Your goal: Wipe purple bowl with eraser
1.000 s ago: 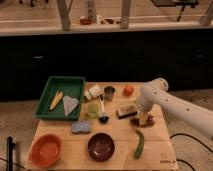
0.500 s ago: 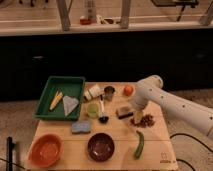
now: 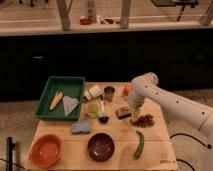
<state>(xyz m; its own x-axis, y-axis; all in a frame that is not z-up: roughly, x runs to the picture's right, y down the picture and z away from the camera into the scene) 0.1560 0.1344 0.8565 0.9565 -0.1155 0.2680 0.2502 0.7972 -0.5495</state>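
The purple bowl [image 3: 101, 146] sits at the near edge of the wooden table [image 3: 159, 150], and all places below are given from it. Just to its left an orange bowl [image 3: 45, 150] of similar shape is set, so the wrong bowl could be wiped if the two were confused. To the right of the purple bowl lies a green pepper [image 3: 139, 144], and behind it to the left a blue-grey sponge [image 3: 81, 127]. Either could be struck by a low carry toward the bowl.

Farther behind and to the right, well apart from the bowl, the eraser [image 3: 122, 112] rests on the table. A green cup [image 3: 92, 110] and a dark ladle [image 3: 102, 114] stand to its left, and a pile of brown bits [image 3: 144, 120] lies to its right. The gripper [image 3: 133, 115] is held low between the eraser and that pile. Whether it is apart or together cannot be told, but it is not clamped on anything.

Being small, the eraser could be shoved aside rather than taken, and the pile could be scattered. Once wiped, the glossy bowl might be pushed off the near edge if too much pressure were applied.
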